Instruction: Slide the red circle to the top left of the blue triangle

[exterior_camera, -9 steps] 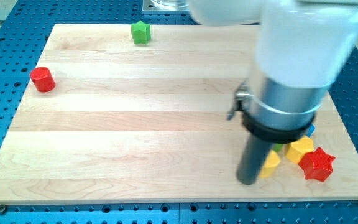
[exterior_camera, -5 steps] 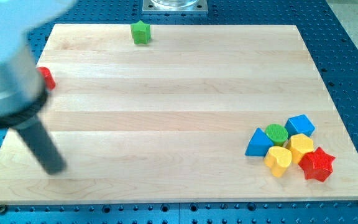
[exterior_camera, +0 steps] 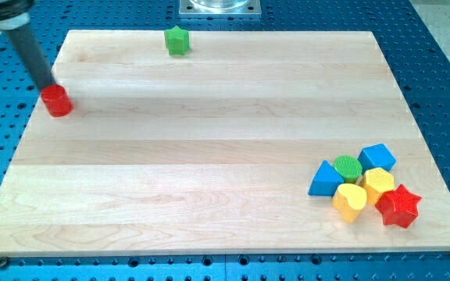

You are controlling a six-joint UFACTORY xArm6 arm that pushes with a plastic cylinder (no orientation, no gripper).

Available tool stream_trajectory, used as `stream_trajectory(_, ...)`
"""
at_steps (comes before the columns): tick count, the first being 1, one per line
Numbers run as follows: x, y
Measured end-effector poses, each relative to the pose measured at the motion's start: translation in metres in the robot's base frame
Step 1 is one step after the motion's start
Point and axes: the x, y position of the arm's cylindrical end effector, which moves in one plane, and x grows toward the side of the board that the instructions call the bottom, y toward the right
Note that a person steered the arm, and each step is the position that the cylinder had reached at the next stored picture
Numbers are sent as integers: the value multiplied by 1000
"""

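At the frame's upper left, my tip (exterior_camera: 48,86) touches the red circle (exterior_camera: 56,101) at its top-left edge; there is no hand to open or close. The blue triangle (exterior_camera: 324,179) sits lower right, crowded by blocks. An off-centre push could spin the circle away sideways.

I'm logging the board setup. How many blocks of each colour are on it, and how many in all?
Red: 2, the red circle block and the red star block
Green: 2, star and circle
Blue: 2, triangle and another
Yellow: 2, heart and another
Total: 8
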Motion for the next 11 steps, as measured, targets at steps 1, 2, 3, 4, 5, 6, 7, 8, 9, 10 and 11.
stream_trajectory(1, 34, 101)
stream_trajectory(2, -1, 91)
stream_trajectory(3, -31, 26)
stream_trajectory(4, -9, -20)
stream_trajectory(5, 24, 26)
stream_trajectory(6, 43, 69)
stream_trajectory(7, 20, -24)
stream_trajectory(8, 44, -55)
stream_trajectory(9, 69, 4)
stream_trajectory(10, 87, 61)
stream_trajectory(11, 87, -6)
